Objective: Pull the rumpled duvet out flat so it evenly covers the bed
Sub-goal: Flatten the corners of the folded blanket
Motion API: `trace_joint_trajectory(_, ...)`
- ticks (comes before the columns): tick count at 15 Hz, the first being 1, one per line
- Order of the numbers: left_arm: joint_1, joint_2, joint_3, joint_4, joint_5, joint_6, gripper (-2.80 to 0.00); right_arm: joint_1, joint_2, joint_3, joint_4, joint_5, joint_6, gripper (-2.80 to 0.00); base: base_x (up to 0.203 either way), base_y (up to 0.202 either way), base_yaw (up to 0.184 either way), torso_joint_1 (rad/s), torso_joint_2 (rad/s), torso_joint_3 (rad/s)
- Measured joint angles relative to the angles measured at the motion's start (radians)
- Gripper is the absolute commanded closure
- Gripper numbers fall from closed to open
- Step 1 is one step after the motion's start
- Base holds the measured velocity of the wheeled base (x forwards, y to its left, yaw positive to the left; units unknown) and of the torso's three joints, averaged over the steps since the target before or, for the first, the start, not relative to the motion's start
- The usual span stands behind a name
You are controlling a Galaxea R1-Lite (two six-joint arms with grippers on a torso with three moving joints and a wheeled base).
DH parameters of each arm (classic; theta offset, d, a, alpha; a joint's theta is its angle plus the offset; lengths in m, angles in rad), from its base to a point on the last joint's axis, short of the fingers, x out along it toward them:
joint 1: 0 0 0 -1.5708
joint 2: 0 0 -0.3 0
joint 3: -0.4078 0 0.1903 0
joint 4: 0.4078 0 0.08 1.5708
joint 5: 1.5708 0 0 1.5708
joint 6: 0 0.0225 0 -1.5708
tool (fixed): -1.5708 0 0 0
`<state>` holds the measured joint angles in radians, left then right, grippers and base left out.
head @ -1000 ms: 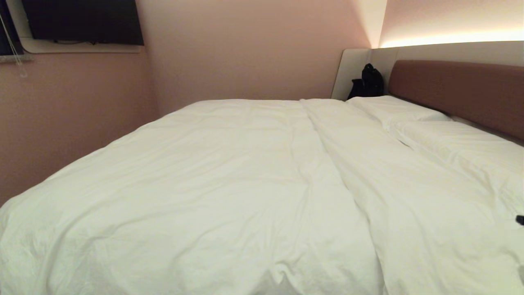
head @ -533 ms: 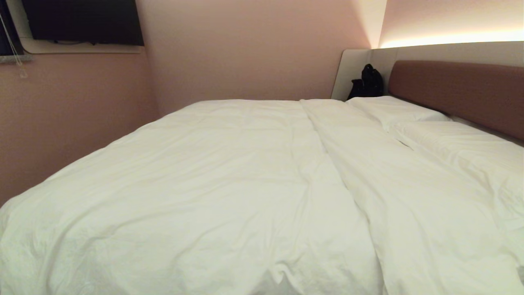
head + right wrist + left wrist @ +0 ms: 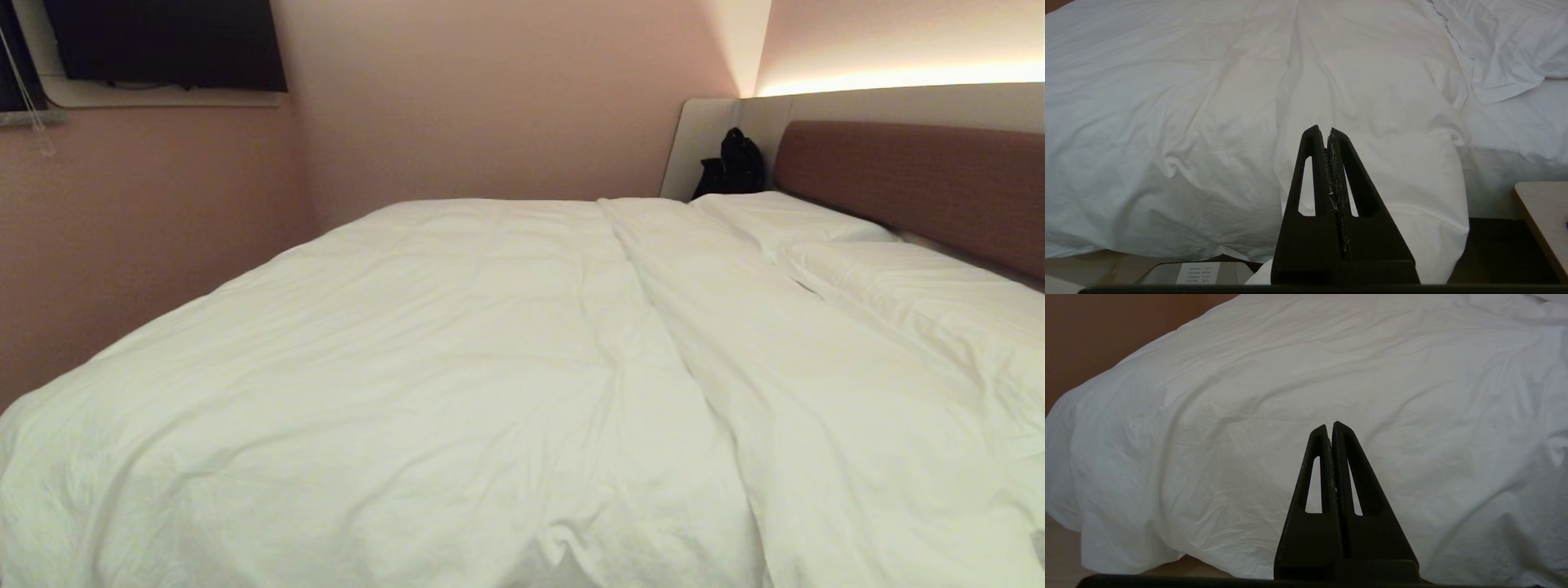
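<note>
The white duvet (image 3: 457, 376) lies spread across the bed (image 3: 906, 180), with a long crease running from the near edge to the far edge. Its near edge hangs over the bed's side in the left wrist view (image 3: 1208, 428) and the right wrist view (image 3: 1372, 122). Neither arm shows in the head view. My left gripper (image 3: 1330, 426) is shut and empty, held back from the draped duvet. My right gripper (image 3: 1325, 130) is also shut with nothing in it, pointing at the duvet's hanging edge and apart from it.
Two white pillows (image 3: 824, 229) lie by the brown headboard, with a black bag (image 3: 735, 163) in the far corner. A dark screen (image 3: 163, 41) hangs on the left wall. A pale wooden table edge (image 3: 1543, 220) stands to the right gripper's side; a labelled box (image 3: 1196, 272) sits at the lower left of the right wrist view.
A dark bit of my right gripper at the head view's right edge has dropped out of sight. The duvet and the camera have not moved.
</note>
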<state>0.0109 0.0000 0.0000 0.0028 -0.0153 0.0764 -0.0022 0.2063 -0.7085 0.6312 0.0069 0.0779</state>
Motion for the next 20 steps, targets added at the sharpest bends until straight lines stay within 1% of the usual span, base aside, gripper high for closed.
trace_joint_trajectory(4, 0.000, 0.000, 0.000, 0.000, 0.000, 0.000, 0.00, 0.009, -0.130, 0.071, -0.003, -0.005, -0.011, 0.00, 0.000, 0.000, 0.000, 0.000, 0.00, 0.000)
trace_joint_trajectory(7, 0.000, 0.000, 0.000, 0.000, 0.002, 0.002, 0.00, 0.009, -0.185, 0.092, -0.004, -0.009, -0.019, 0.00, 0.000, 0.000, 0.000, 0.000, 0.00, 0.000)
trace_joint_trajectory(9, 0.000, 0.000, 0.000, 0.000, 0.002, 0.003, 0.00, 0.009, -0.198, 0.104, -0.003, -0.007, -0.017, 0.00, 0.000, 0.000, 0.000, 0.000, 0.00, 0.000)
trace_joint_trajectory(14, 0.000, 0.000, 0.000, 0.000, 0.002, 0.005, 0.00, 0.009, -0.203, 0.143, -0.045, 0.003, -0.044, 0.00, 0.000, 0.000, 0.000, 0.000, 0.00, 0.000)
trace_joint_trajectory(16, 0.000, 0.000, 0.000, 0.000, 0.002, 0.006, 0.00, 0.009, -0.202, 0.144, -0.070, 0.006, -0.064, 0.00, 0.000, 0.000, 0.000, 0.000, 0.00, 0.000)
trace_joint_trajectory(20, 0.000, 0.000, 0.000, 0.000, -0.003, 0.009, 0.00, 0.009, -0.204, 0.207, -0.089, 0.010, -0.113, 0.00, 0.000, 0.000, 0.000, 0.000, 0.00, 0.000)
